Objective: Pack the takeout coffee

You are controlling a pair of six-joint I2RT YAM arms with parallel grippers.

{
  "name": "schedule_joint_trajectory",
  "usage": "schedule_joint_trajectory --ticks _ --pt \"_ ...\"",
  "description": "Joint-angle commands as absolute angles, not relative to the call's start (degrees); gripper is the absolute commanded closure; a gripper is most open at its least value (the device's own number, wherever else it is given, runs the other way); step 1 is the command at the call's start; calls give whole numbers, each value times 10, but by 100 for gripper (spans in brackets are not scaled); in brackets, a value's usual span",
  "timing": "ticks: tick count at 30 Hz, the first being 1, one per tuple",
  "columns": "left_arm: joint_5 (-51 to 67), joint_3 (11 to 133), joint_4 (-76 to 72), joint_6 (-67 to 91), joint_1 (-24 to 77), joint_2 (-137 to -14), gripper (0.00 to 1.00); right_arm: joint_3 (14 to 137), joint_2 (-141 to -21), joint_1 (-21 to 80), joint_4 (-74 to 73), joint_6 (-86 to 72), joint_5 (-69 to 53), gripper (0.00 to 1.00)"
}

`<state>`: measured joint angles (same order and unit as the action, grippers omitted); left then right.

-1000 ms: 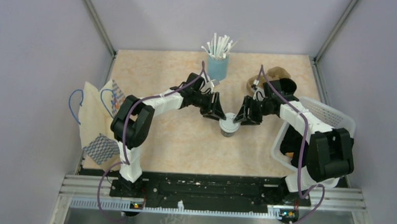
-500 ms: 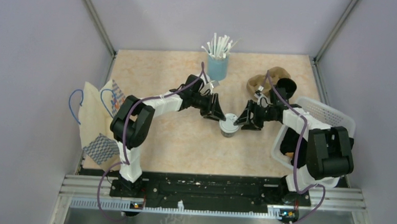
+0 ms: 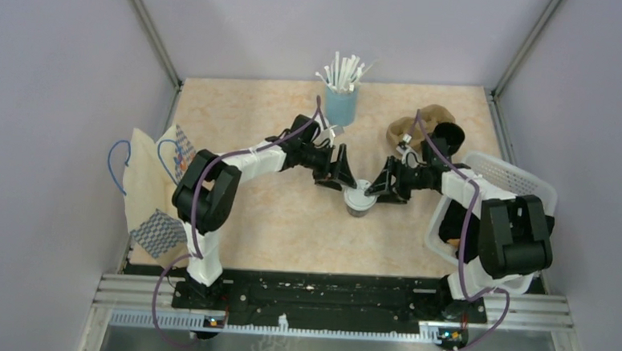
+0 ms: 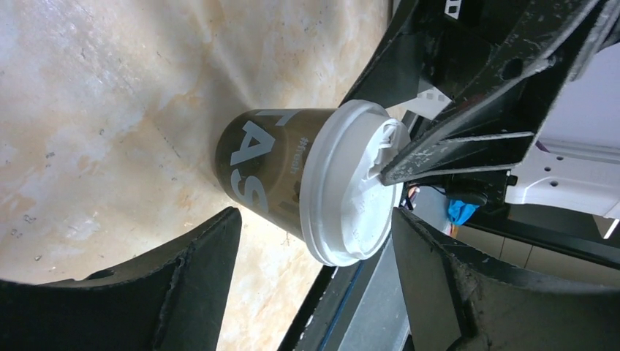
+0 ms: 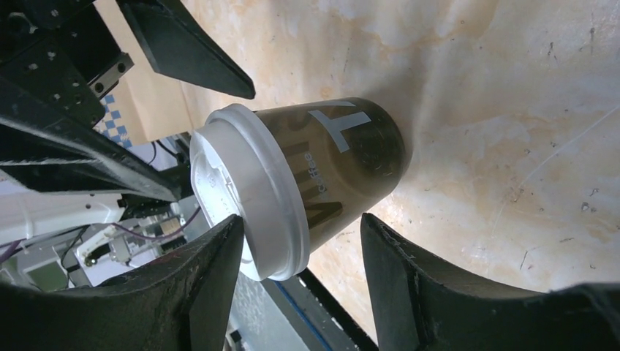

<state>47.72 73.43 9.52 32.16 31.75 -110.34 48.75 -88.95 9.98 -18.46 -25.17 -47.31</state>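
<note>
The takeout coffee, a dark brown cup with a white lid, stands upright mid-table between both grippers. My left gripper is at its left, open. In the left wrist view its jaws straddle the lid and cup without gripping. My right gripper is at the cup's right, open. In the right wrist view one finger rests against the lid, and the other stands off the cup wall.
A light-blue cup of white straws stands at the back. Brown paper pieces and a dark cup lie back right. A white basket sits at the right edge. A paper bag with blue handles lies at the left.
My left gripper's jaws have spread wider around the lid. The right gripper has drawn back slightly to the right and opened a little. The cup has stayed in place.
</note>
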Motion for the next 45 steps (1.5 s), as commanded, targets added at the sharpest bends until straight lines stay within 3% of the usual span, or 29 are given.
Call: schedule_joint_trajectory --ticks 1,4,10,17,25,39,45 --pt "481 734 93 309 313 -1053 17 510 -903 98 -175 -241 -481 41" --pt "485 696 78 321 302 -1032 21 515 -910 98 -174 -243 -482 42" --pt "515 654 63 337 282 -1027 50 522 -916 98 -183 -238 -482 43" --pt "554 661 64 339 286 -1060 43 520 -915 98 -183 -238 -483 43" --pt "570 676 81 330 290 -1090 48 520 -914 98 -182 -238 -482 43" --pt "558 703 115 303 300 -1105 35 514 -911 98 -182 -236 -479 43" --pt "541 715 149 292 301 -1123 41 512 -911 98 -180 -236 -475 43"
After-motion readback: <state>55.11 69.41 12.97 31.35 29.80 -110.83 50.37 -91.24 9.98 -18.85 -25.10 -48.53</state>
